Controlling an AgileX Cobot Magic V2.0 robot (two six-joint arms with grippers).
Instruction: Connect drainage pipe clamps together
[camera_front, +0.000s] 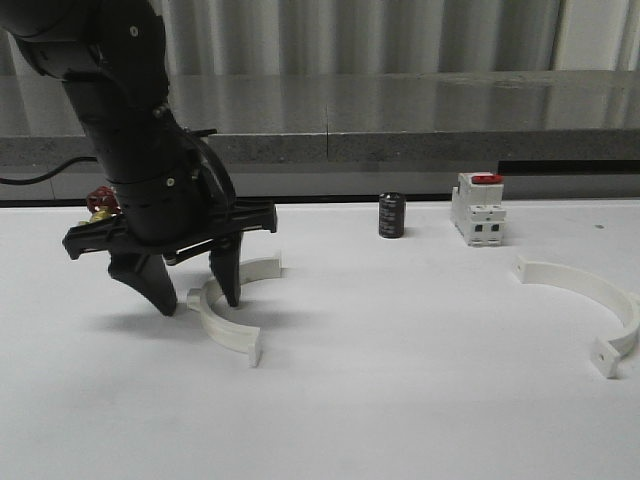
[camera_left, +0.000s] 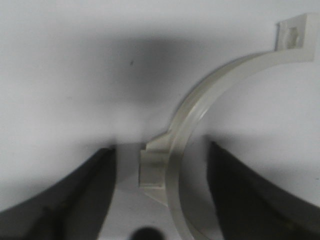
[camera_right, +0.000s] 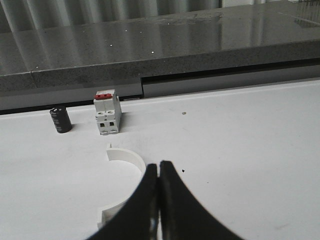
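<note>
One white half-ring drainage pipe clamp (camera_front: 232, 335) lies on the white table left of centre. My left gripper (camera_front: 198, 298) is open and straddles its rim, one finger on each side, low over the table. In the left wrist view the clamp's band and middle tab (camera_left: 200, 107) run between the two dark fingers (camera_left: 75, 195) without touching either. The second clamp half (camera_front: 590, 300) lies at the right. The right wrist view has that half (camera_right: 127, 157) partly hidden behind my right gripper (camera_right: 159, 164), which is shut with nothing in it.
A white boxy switch with a red top (camera_front: 478, 210) and a small black cylinder (camera_front: 391, 215) stand at the back of the table. A small red and gold object (camera_front: 100, 203) sits behind the left arm. A grey ledge (camera_front: 400, 145) runs along the back.
</note>
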